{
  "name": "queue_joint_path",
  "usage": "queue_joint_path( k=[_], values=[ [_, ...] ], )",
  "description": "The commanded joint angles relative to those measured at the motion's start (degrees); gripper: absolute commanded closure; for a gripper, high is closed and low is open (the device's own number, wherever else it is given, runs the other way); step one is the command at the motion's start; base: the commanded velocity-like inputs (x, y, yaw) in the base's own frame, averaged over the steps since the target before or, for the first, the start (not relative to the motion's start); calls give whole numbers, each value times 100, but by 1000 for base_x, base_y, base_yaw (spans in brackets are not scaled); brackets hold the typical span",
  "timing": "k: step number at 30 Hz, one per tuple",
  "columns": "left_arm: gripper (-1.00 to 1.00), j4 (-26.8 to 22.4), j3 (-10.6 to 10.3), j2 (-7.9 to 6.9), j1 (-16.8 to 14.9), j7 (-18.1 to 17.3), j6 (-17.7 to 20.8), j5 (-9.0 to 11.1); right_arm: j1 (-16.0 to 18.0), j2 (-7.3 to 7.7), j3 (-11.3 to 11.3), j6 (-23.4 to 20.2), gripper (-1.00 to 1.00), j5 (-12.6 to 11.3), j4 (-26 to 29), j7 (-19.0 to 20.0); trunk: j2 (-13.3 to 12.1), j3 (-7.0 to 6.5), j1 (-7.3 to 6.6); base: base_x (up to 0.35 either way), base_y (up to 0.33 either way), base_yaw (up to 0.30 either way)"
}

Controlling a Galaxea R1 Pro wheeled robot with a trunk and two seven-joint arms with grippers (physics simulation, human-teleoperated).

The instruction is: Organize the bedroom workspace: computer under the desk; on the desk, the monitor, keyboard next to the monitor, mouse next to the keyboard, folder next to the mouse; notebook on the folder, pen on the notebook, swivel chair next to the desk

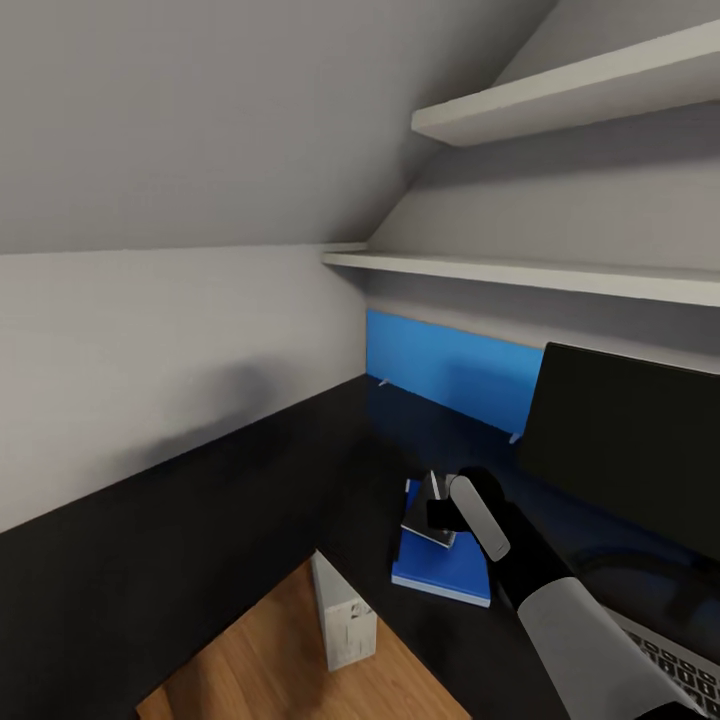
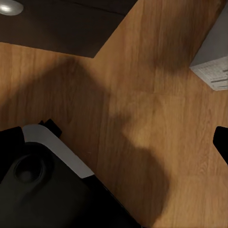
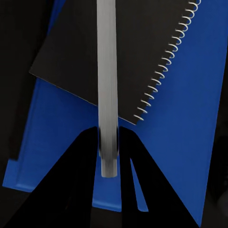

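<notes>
My right gripper is shut on the thin white pen, holding it just above the dark spiral-bound notebook. The notebook lies askew on the blue folder, which rests on the black desk. The wide black monitor stands at the right, with the keyboard in front of it. The grey-white computer stands on the floor under the desk. The mouse and swivel chair are out of view.
The desk's blue back panel runs behind the folder. Two white wall shelves hang above the desk in the corner. The left wrist view looks down on wood floor and my dark base.
</notes>
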State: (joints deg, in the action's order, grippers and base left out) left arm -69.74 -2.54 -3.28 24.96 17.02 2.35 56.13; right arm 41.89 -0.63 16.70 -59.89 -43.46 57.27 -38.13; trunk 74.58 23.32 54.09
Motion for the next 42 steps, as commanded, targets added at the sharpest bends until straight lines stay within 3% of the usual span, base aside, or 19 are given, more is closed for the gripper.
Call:
queue_joint_path(
  k=[1,8,16,23,24,42],
  values=[
    [-100,-14,-11,-5,0,39,10,30,5,1,8,-11,100,-57,4,-63,46,24,23,0,0,0],
    [-100,8,-10,-5,-8,39,11,30,5,1,5,-11,100,-59,4,-63,86,42,45,0,0,0],
    [-100,12,-9,-5,-9,39,11,30,11,1,5,-11,100,-65,4,-63,407,186,221,0,0,0],
    [-100,16,-13,-5,-9,37,11,30,12,1,1,-11,100,-66,4,-63,407,186,221,0,0,0],
    [-100,19,-13,-5,-9,35,11,30,12,1,0,-11,-100,-66,4,-63,407,186,221,0,0,0],
    [-100,56,-9,-5,-25,33,11,21,12,1,-37,-11,-100,-66,4,-48,407,186,221,0,0,0]
  ],
)
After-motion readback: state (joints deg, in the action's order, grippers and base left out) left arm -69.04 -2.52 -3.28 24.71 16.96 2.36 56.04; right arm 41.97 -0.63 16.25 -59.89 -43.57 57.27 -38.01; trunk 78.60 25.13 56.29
